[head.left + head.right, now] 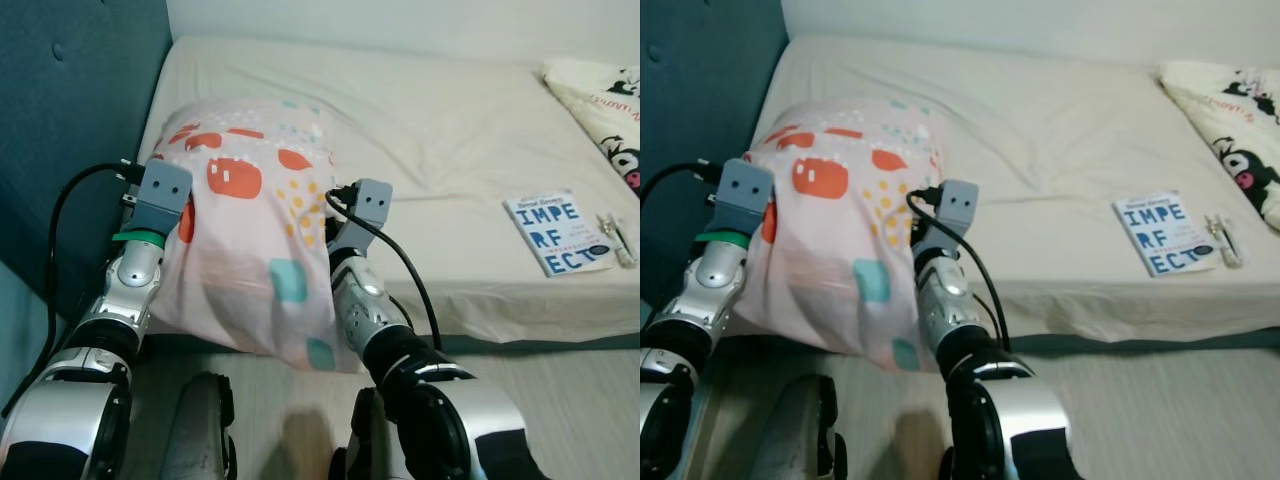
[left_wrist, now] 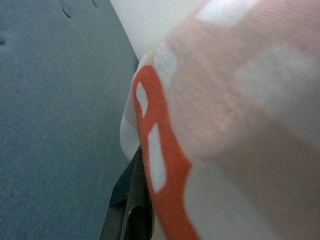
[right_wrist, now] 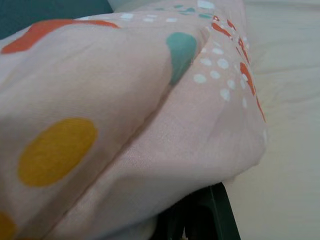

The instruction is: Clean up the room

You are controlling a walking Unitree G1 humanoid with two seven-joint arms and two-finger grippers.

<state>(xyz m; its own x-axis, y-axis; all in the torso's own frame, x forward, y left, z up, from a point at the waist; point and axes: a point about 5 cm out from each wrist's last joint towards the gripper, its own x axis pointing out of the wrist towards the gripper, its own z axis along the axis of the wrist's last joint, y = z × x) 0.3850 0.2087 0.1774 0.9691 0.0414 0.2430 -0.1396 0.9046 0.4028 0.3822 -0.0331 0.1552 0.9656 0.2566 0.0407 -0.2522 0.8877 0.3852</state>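
The patterned pillow (image 1: pixel 245 235) is held up above the head end of the bed (image 1: pixel 430 130), beside the teal headboard (image 1: pixel 70 120), with its lower part overhanging the mattress edge toward the robot. The left gripper (image 1: pixel 165 195) grips one side of the pillow and the right gripper (image 1: pixel 360 215) the opposite side, so the pillow hangs between the two arms. The wrist views show fabric pressed close over each gripper, with a dark finger (image 2: pixel 131 200) partly visible under the cloth. Whether either set of jaws is wide or narrow cannot be told; the fabric hides them.

Handling assessment: the pillow appears soft, light and bulky. It will deform under pressure and sag where unsupported, as the overhanging lower part indicates. The cotton-like cover is unlikely to be slippery, but loose cloth may slide over the filling. A two-sided grip at mid-height, as positioned here, suits it better than a pinch at one corner. It is not fragile.

On the bed, well apart from the pillow: a book (image 1: pixel 557 232), a small object just beside it (image 1: pixel 617 240), and a printed cushion (image 1: pixel 600 100).
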